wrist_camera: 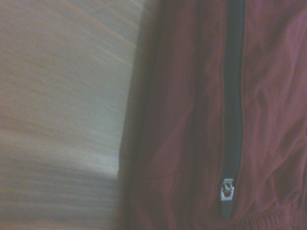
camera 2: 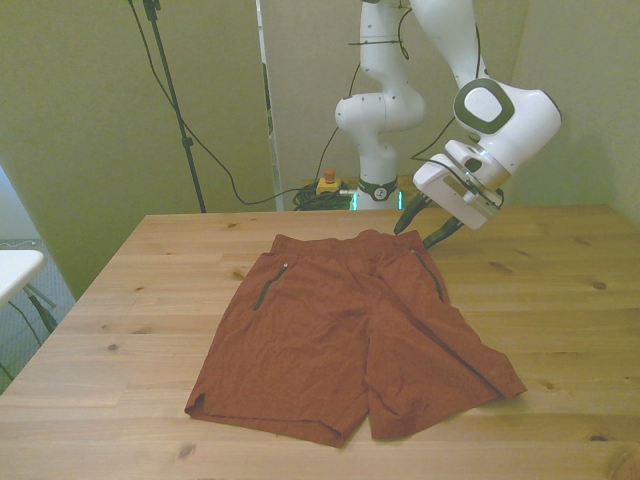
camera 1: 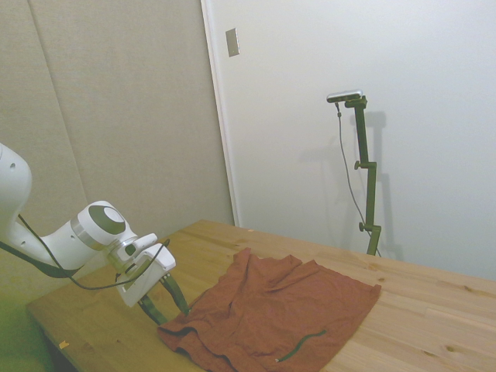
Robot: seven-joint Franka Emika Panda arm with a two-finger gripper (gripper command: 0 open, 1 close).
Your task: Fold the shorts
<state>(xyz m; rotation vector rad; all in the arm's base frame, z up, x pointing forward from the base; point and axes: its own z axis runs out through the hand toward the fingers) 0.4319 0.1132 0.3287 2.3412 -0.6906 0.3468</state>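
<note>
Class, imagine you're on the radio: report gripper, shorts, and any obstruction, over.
Gripper open, fingers low at the waistband corner, nothing held. Shorts spread flat on the table, unfolded. Nothing in the way, over.

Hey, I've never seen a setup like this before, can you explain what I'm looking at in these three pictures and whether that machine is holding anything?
The white jointed machine is a robot arm, and at its tip is a two-finger hand. The three pictures show the same moment. One is taken from beside the light wooden table, one from across it facing the robot, and one from a small camera on the robot's wrist, very close and blurry. On the table lie rust-red cloth shorts, spread flat and not yet folded. The close-up shows one dark pocket zip of the shorts with its small metal pull. The hand hangs open at the waistband corner on the front view's right, and it holds nothing.
</note>
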